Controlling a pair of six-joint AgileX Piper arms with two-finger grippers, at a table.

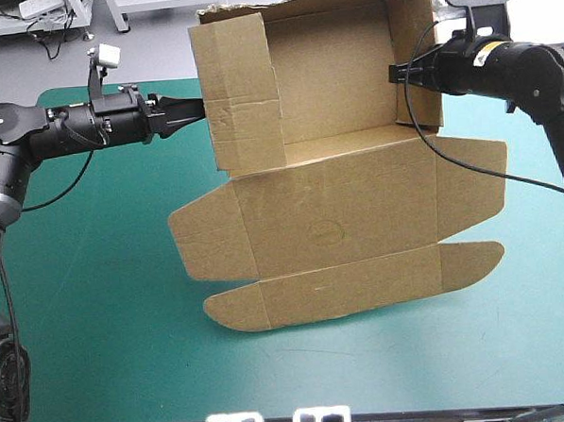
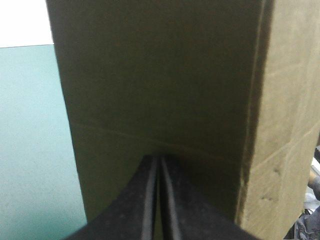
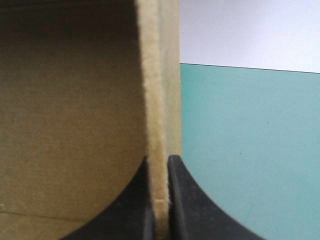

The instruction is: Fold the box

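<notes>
My left pincer (image 1: 192, 110) has its black fingers (image 2: 145, 200) pressed together into a single point. Nothing is caught between them, and the tip sits against the outer face of the left wall of the brown box (image 1: 339, 208), a cut sheet of corrugated board with its far part raised into a tray. That wall stands upright directly ahead of the pincer and broadside to it, so I judge the coming move to be a straight push inward.

The tray's long axis runs across from one pincer to the other. The flat lid and its rounded tuck flap point away from both of them, toward the near edge of the teal-green table cover (image 1: 98, 315).

My right pincer (image 1: 400, 72) is clamped on the right wall, with the board's edge gripped between its fingers (image 3: 182, 200) and the tray's inside lying to one side of it.
</notes>
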